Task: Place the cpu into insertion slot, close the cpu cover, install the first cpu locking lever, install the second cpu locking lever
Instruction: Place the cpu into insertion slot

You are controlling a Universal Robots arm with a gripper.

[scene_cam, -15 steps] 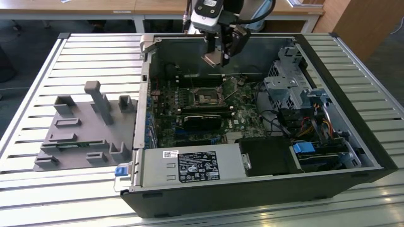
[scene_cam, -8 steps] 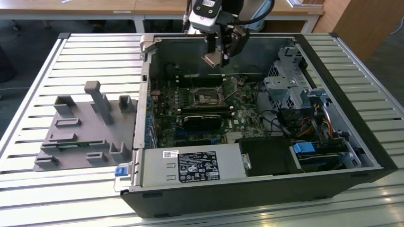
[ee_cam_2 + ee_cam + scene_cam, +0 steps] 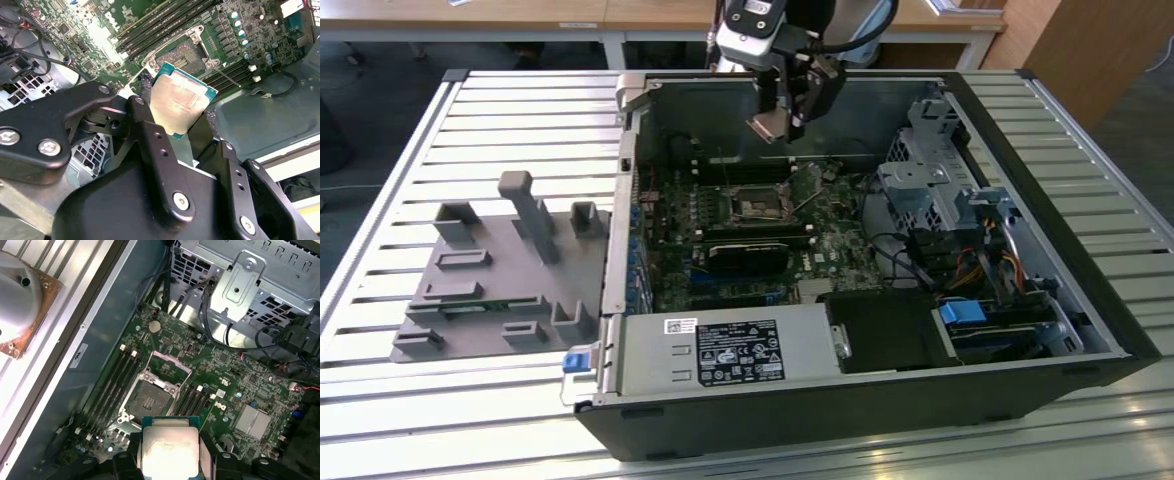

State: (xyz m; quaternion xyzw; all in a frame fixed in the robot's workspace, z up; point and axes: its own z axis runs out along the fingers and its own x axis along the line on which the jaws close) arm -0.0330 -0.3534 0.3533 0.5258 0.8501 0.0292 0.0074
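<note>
A big grey desk (image 3: 400, 150) with long slats is carrying an open black computer case (image 3: 854, 410). Inside the case a green board (image 3: 817, 262) is lying flat on the bottom. Near the middle of that board the insertion slot (image 3: 754, 203) is sitting, a small dark square with a thin metal rim. It is looking bare, with nothing in it. In the first wrist view the cpu cover (image 3: 172, 360) seems to be lying folded back at one side of the slot (image 3: 150, 400), so the slot is open from above. The gripper (image 3: 787, 115) is hanging over the back part of the case, high above the board. Its black fingers (image 3: 150, 135) are squeezing the cpu (image 3: 180, 102) by two opposite edges, with the shiny metal top facing the wrist cameras. The cpu is up in the air and well apart from the slot. The slot is lying below the chip and a bit ahead of it. In the first wrist view the sides of the slot are looking turned a little next to the sides of the chip (image 3: 167, 450), so I think the two squares are not lining up yet.
</note>
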